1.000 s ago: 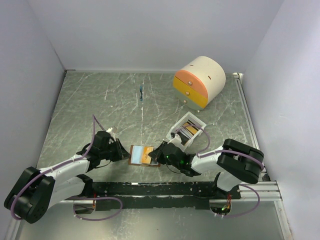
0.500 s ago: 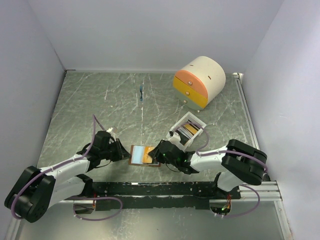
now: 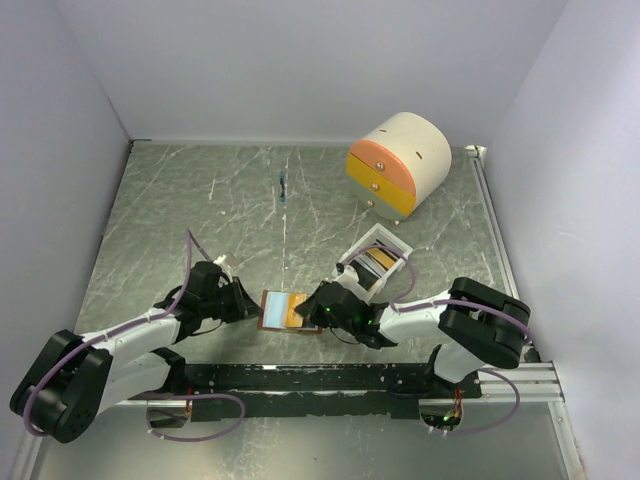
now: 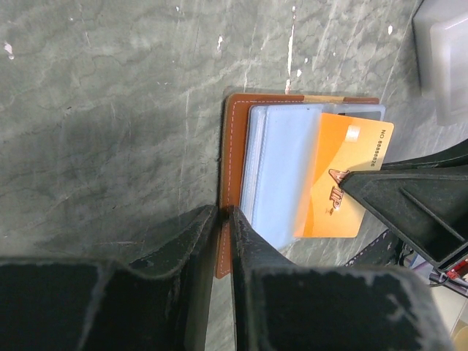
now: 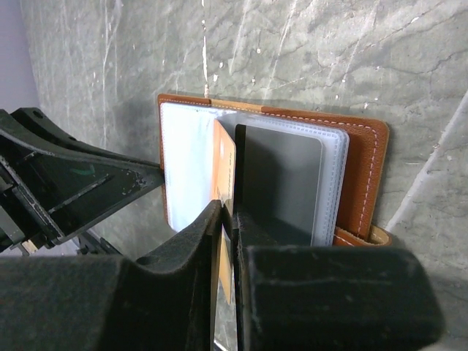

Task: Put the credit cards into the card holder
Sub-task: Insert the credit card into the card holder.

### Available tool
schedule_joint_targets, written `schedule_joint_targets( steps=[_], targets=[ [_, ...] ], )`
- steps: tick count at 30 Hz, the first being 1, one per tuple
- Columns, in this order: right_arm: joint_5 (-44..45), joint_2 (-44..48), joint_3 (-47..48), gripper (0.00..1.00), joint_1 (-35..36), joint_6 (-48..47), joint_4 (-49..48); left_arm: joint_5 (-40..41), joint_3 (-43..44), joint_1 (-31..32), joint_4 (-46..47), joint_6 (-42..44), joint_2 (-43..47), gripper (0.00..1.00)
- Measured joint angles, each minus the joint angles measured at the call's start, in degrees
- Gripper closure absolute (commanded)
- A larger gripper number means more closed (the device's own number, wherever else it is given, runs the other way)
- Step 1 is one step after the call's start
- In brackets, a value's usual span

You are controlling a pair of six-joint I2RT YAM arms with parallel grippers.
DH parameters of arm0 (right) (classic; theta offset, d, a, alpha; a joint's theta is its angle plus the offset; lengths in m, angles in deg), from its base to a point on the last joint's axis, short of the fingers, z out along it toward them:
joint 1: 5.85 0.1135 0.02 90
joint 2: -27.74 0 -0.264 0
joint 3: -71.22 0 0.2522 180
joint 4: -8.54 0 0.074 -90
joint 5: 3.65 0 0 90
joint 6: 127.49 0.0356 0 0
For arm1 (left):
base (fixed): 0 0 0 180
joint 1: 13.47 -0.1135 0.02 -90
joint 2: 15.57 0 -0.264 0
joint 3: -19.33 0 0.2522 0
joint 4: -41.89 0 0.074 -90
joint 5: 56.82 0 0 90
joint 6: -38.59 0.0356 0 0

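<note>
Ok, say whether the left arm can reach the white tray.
Probably not: left gripper pinches the card holder's edge, and the right gripper, gripping the orange card, sits between it and the white tray.

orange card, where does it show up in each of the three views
top external: orange card low centre, on the open card holder between the arms.
left wrist: orange card right of centre, held tilted up.
right wrist: orange card at centre, seen edge-on.
Shared landmark: the card holder's brown stitched edge.
</note>
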Motion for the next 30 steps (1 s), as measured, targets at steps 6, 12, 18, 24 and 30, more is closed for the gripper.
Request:
schedule_joint_targets(
  steps=[6, 12, 18, 24, 30],
  targets=[
    [-0.74, -0.11, -1.16, 0.91, 0.00, 0.00, -2.16, -0.02, 0.00, 0.00, 0.07, 0.00, -0.13, 0.75],
    [-1.18, -0.98, -1.46, 0.91, 0.00, -0.24, -4.17, -0.04, 0.00, 0.00, 0.09, 0.00, -0.11, 0.75],
    [-1.46, -1.46, -1.46, 0.80, -0.02, -0.76, -4.94, -0.04, 0.00, 0.00, 0.07, 0.00, -0.07, 0.75],
    [-1.31, -0.90, 0.59, 0.61, 0.11, -0.52, -0.31, -0.04, -0.07, 0.00, 0.11, -0.02, -0.04, 0.75],
    [-0.22, 1.05, 3.61, 0.59, 0.13, -0.70, 8.04, -0.04, -0.46, 0.00, 0.61, -0.04, 0.26, 0.76]
  ],
)
